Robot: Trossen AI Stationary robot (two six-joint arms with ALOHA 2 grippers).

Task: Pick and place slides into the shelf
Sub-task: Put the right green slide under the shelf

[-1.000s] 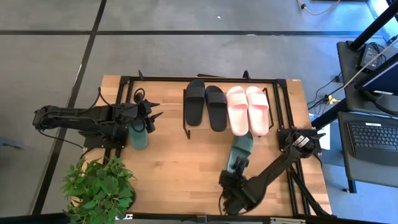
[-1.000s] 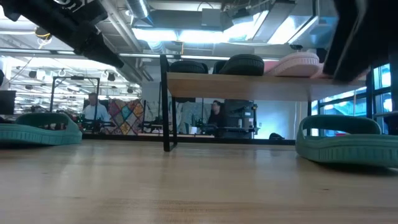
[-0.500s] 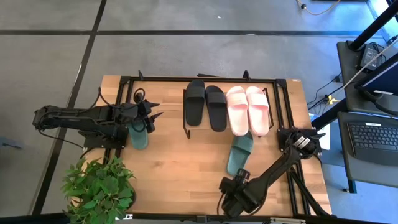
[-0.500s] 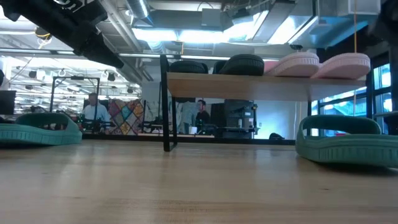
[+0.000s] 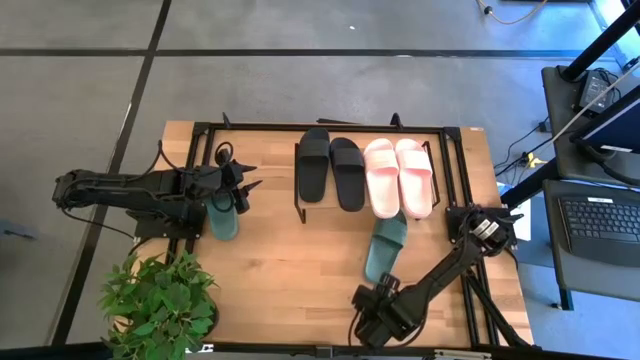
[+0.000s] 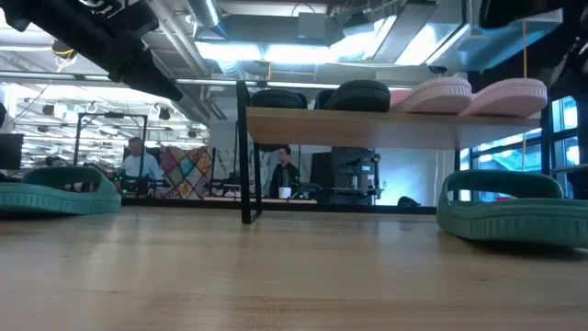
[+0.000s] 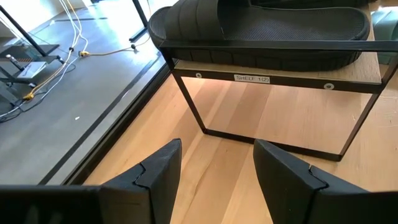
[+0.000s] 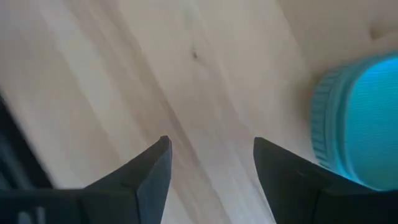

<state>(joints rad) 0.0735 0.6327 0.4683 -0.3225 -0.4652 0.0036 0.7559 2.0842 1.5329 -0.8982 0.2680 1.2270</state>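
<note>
**Left side.** The left gripper (image 5: pixel 243 188) hangs above the left part of the table (image 5: pixel 290 270), its fingers (image 7: pixel 163 171) spread apart with nothing between them. One dark green slide (image 5: pixel 222 215) lies on the wood directly under and just beside it, partly hidden by the arm. A potted plant (image 5: pixel 160 305) stands at the near left corner.

**Centre.** The shelf (image 5: pixel 298 190) runs along the far edge. The black pair (image 5: pixel 331 170) sits on its left portion, the pink pair (image 5: pixel 398 175) just to the right, touching side by side. In the left wrist view a black slide rests on the shelf board above the label.

**Right side.** The second green slide (image 5: pixel 386 245) lies on the table near the front of the pink pair, toe pointing far, free of both arms. The right gripper (image 5: pixel 372 318) sits near the front edge, close behind that slide's heel, fingers (image 8: pixel 149 177) spread and empty; its wrist view shows only bare wood and the rim of the slide (image 8: pixel 354 124).

**Handling.** The slides appear to be moulded foam: probably light, flexible, and with a matte surface that should not slip. Recommended grip: pinch the sole edge at mid-length, or take the wide strap across its arch. A heel-only grip would likely let the toe droop and catch the shelf tubing.
</note>
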